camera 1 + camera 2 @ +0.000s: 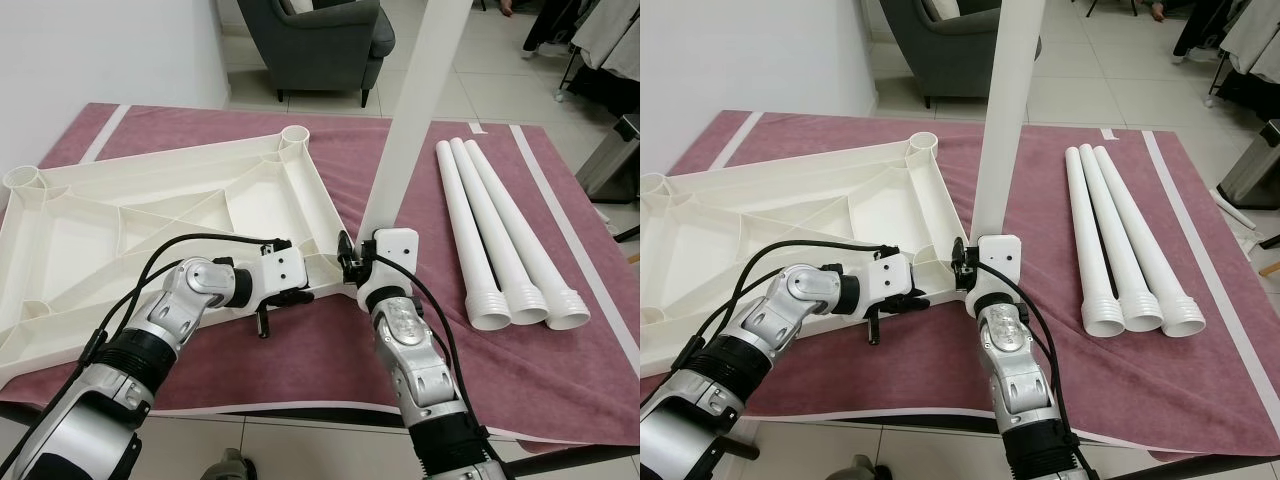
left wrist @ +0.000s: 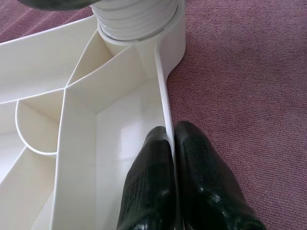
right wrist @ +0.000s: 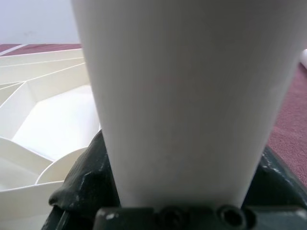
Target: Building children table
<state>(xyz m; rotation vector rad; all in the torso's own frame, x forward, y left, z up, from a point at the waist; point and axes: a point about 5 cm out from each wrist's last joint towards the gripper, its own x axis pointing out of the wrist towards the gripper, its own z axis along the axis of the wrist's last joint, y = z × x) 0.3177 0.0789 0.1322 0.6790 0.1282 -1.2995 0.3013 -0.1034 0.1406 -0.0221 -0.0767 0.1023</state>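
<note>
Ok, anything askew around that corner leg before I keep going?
The leg in the right gripper leans instead of standing straight in the tabletop's corner socket. The left gripper pinches the rim. Three spare legs lie neatly aside.

Carrier: maroon rug (image 1: 330,350) with white border stripes, spread over a table on tiled floor (image 1: 300,440) | left half: white ribbed table top (image 1: 150,220) lay underside up, reaching the rug's left edge | right half: three white legs (image 1: 500,240) lay side by side, touching, ribbed ends toward near edge
</note>
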